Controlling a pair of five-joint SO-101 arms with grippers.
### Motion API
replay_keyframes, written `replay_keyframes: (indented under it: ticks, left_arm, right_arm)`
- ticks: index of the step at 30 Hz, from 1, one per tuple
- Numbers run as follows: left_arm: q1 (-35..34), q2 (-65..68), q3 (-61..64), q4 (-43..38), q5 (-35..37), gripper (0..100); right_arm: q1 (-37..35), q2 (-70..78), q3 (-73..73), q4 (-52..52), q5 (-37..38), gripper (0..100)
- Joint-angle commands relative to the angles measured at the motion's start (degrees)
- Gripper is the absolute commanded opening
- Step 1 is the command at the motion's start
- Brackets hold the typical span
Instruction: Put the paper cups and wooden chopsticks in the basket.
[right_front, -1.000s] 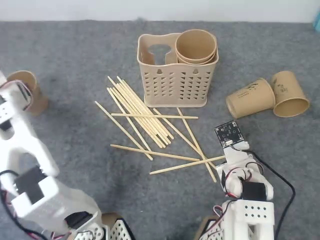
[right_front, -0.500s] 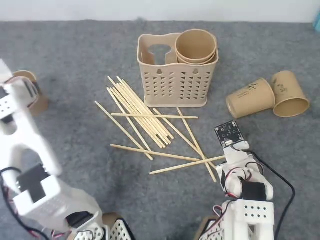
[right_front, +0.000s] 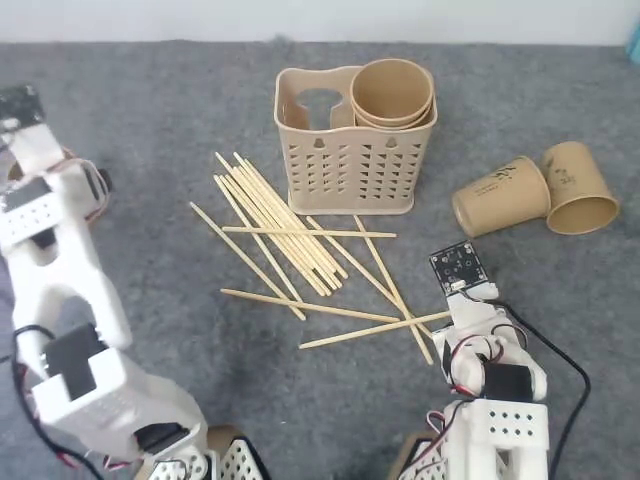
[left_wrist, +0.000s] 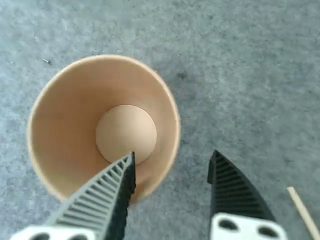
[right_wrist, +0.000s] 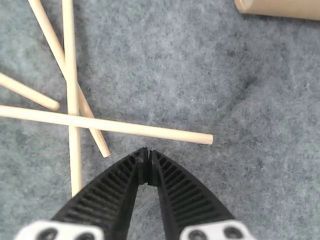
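The basket (right_front: 350, 175) stands far centre. Stacked cups (right_front: 392, 90) fill its right compartment, while the left one is open from above. Scattered chopsticks (right_front: 285, 230) cover the carpet (right_front: 160, 240) near and left of it. A bare strip separates the basket from two toppled cups (right_front: 500, 195) on the right.

Stacked cups (right_front: 392, 92) in basket (right_front: 345, 170); chopsticks (right_front: 286, 232) loose nr front.

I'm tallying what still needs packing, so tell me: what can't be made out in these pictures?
High view: the left arm covers most or all of the upright paper cup.
High view: how many stacked cups sit nested in the basket; the top one hides the rest.
Right wrist view: a lying cup, cut off by the picture's edge.
High view: the right arm's jaws, under its wrist camera.
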Motion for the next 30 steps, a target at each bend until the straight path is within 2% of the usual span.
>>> replay_keyframes:
  ticks: [1,5,9,14,19,22,25,30]
  left_arm:
    - [0.4,-0.5,4.7,-8.9,-0.4,23]
    - [0.8,-1.2,5.4,-8.6,-0.1,21]
    - [1.7,-2.8,2.6,-2.3,-0.1,1]
    - [4.7,-10.0,0.7,8.4,0.1,1]
    - [9.3,-22.8,0.6,15.9,0.2,1]
    - [13.4,-32.6,0.4,18.5,0.9,1]
    - [18.5,-43.0,-0.4,19.0,5.4,1]
    - [32.4,-55.1,-5.2,18.9,12.8,1]
  right_arm:
    - [0.0,-1.2,-0.4,-0.3,-0.3,0.8]
    - [0.0,-1.2,-0.4,-0.3,-0.3,0.8]
    - [0.0,-1.2,-0.4,-0.3,-0.3,0.8]
    - [0.0,-1.2,-0.4,-0.3,-0.3,0.8]
    - [0.0,-1.2,-0.4,-0.3,-0.3,0.8]
    - [0.0,-1.2,-0.4,-0.3,-0.3,0.8]
    - [0.0,-1.2,-0.4,-0.3,-0.3,0.8]
    - [0.0,-1.2,-0.4,-0.3,-0.3,0.8]
